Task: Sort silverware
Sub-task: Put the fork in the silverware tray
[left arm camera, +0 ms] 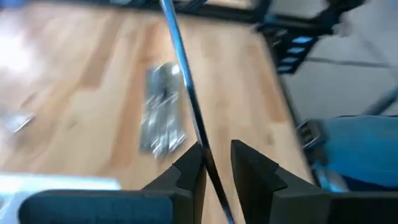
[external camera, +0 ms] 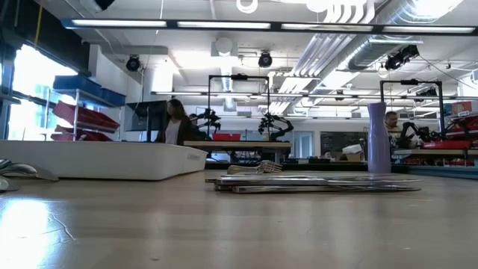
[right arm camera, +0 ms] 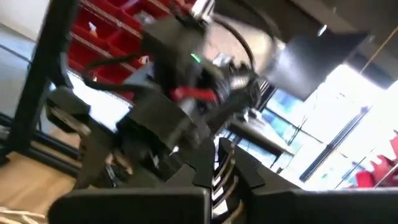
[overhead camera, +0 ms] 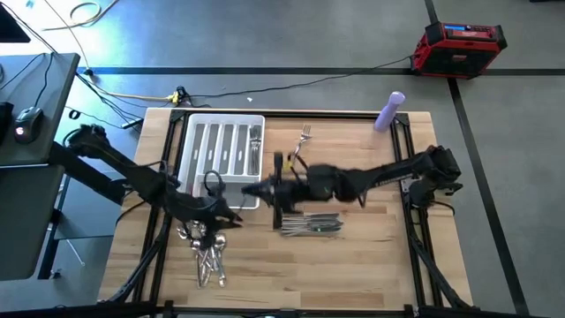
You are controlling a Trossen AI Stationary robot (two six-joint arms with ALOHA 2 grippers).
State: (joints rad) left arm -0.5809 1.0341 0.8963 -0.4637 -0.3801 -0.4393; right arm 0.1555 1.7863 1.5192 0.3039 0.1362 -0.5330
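High view: a light wooden surface (overhead camera: 353, 265) was recorded within a black frame on a grey floor crossed by dark lines. A white compartmented tray (overhead camera: 221, 146) was seen at the far left of the surface, some silverware lying in its compartments. A lone fork (overhead camera: 305, 134) lay beside the tray, a purple bottle (overhead camera: 389, 112) stood at the far right corner, a red case (overhead camera: 461, 46) sat on the floor beyond, and a dark desk with a mouse (overhead camera: 28, 117) was noted to the left. A bundle of knives (overhead camera: 309, 225) lay near the middle; a heap of spoons and forks (overhead camera: 207, 256) lay toward the near left edge. In the low view, a workshop with ceiling lights, red bins and seated persons was observed behind.

The left tool (overhead camera: 231, 215) was found just off the tray's near corner, its fingers (left arm camera: 189, 177) slightly parted with a long thin knife (left arm camera: 186, 93) between them. The right tool (overhead camera: 252, 189) was extended across toward it, clenched on the same knife.
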